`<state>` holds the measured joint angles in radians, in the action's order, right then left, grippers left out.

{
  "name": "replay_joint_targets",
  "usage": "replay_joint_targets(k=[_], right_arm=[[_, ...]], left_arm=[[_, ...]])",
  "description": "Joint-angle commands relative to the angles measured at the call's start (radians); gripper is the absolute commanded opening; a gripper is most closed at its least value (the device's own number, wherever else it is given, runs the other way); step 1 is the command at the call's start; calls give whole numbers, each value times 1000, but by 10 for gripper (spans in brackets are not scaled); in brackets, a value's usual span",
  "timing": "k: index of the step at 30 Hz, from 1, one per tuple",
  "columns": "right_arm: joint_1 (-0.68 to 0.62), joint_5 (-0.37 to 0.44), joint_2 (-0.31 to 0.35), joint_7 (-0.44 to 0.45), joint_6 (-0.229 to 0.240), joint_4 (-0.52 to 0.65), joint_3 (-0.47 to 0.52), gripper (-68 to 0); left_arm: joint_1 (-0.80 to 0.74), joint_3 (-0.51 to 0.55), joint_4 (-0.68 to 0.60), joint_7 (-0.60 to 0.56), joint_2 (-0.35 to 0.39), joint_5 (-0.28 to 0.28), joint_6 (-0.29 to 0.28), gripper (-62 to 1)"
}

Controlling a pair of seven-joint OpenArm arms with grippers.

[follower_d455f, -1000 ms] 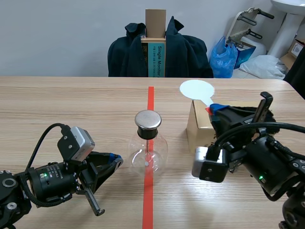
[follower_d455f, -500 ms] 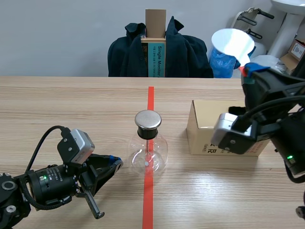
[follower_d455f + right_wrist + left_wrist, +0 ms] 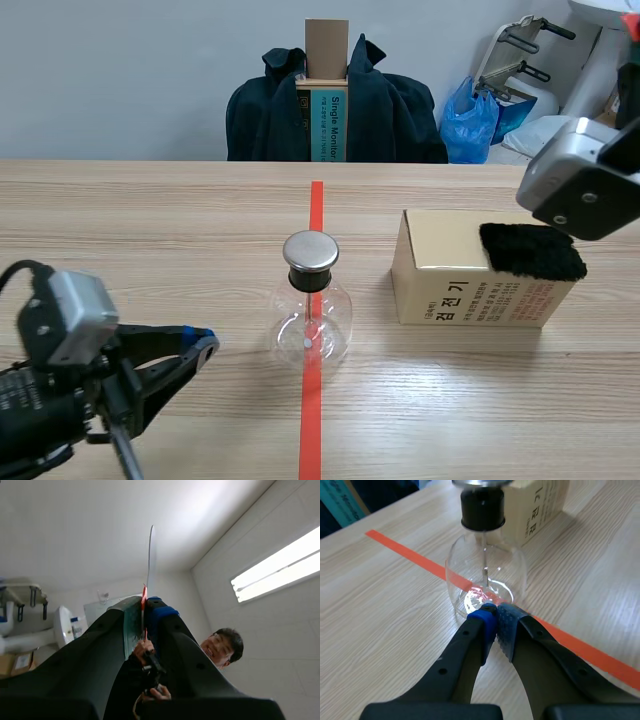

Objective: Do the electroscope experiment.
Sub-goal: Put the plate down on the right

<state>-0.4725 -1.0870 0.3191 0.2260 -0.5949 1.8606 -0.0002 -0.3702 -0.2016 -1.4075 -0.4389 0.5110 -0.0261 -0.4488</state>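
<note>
Raised high, the right gripper [image 3: 144,611] clamps a thin white paddle [image 3: 151,555]; the left gripper [image 3: 496,616], fingers together, faces the glass flask [image 3: 470,567] just ahead.

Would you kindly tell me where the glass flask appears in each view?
Scene view: the flask stands mid-table on the red tape line, beside the cardboard box.
Left wrist view: the flask is just ahead of the left claw.
Right wrist view: not in it; the right claw is shut on a white disc.
Shared landmark: the tape line under the flask.
</note>
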Motion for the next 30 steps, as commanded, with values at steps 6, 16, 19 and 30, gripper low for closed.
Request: replay_joint_targets(k=[6,16,19,30], right_arm=[[18,-8,-17,66,-3,-204,-8,-669],[122,-59,-74,148,-2,-471,-71,-669],[149,-62,-81,155,13,-501,-95,-669],[173,-61,-81,158,161,-529,-139,-669]], left_arm=[[-281,167,-249,-13,19,-45,-10,-577],[-411,298,-412,11,19,-45,-18,-186],[-408,304,-414,9,19,-45,-17,14],[-408,304,-414,19,19,-45,-17,14]])
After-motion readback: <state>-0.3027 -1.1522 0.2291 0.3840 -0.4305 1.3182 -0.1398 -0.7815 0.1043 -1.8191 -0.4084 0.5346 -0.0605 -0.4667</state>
